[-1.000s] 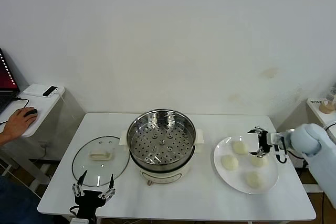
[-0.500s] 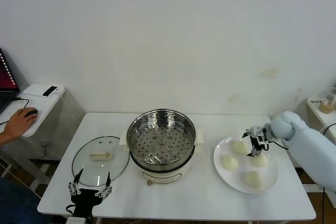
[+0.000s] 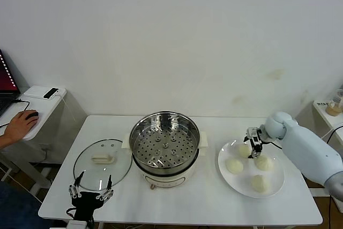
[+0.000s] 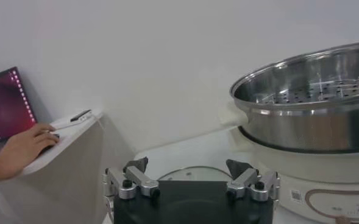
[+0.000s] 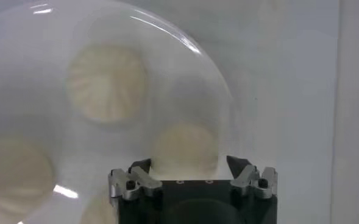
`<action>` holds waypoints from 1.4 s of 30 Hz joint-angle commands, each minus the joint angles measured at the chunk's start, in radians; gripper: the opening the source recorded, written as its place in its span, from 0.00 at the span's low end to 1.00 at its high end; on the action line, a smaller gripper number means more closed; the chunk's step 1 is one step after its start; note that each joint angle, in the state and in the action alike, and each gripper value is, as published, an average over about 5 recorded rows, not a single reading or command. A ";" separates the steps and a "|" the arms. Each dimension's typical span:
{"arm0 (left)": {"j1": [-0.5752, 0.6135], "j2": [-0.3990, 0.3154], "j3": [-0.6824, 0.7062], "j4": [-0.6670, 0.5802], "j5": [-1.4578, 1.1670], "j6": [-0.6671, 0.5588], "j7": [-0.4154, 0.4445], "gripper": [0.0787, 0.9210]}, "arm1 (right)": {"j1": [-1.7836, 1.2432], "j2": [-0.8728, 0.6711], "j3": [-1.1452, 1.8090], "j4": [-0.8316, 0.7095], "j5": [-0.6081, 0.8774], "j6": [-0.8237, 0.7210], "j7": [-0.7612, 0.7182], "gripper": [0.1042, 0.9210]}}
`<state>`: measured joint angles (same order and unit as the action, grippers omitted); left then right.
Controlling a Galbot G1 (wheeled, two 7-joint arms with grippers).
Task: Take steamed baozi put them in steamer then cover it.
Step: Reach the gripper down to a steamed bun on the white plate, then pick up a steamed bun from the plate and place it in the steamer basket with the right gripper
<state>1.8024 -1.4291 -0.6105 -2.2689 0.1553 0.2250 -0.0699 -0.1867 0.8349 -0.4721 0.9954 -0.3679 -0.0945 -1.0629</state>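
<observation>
Right pincer, spread and ungrasping, poised over a round cream-white bun on the flat white plate. Risk: off-centre closure squashes or rolls it.

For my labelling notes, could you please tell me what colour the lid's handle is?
The handle on the glass lid is cream-white, clearest in the head view.
</observation>
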 commanded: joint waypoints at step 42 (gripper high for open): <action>-0.038 0.052 0.001 0.030 -0.036 0.011 0.008 0.88 | 0.797 0.134 -0.597 0.243 0.578 -0.020 0.028 0.61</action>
<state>1.7658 -1.3781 -0.6091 -2.2428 0.1217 0.2361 -0.0627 0.3893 0.8234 -0.9047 1.2179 0.0608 -0.1215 -1.0607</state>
